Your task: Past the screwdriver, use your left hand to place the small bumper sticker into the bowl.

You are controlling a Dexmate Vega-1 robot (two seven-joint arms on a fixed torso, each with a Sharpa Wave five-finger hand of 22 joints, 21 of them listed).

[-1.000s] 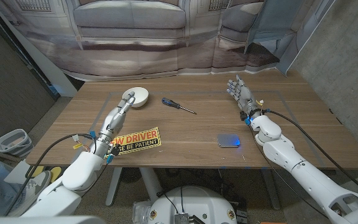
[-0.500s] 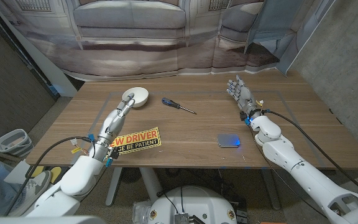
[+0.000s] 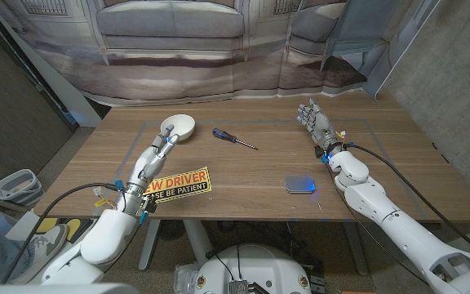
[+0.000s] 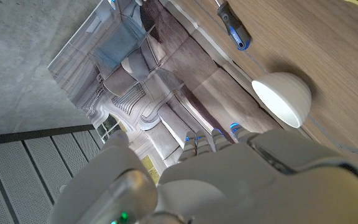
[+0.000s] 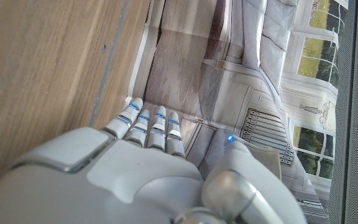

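A white bowl stands at the table's far left, also seen as bowl. My left hand reaches toward it with fingers straight and apart, fingertips overlapping the near rim in view, holding nothing. A yellow and black bumper sticker reading NEW DRIVER lies flat on the table beside my left forearm. The screwdriver, with a blue and black handle, lies right of the bowl. My right hand stands upright at the far right, fingers spread and empty. The bowl is empty.
A small blue rounded case lies near the front edge right of centre. The wooden table is bare between the sticker, screwdriver and case. A printed backdrop hangs behind the far edge.
My left hand has drawn back only slightly toward me. The sticker, screwdriver and right hand have not moved.
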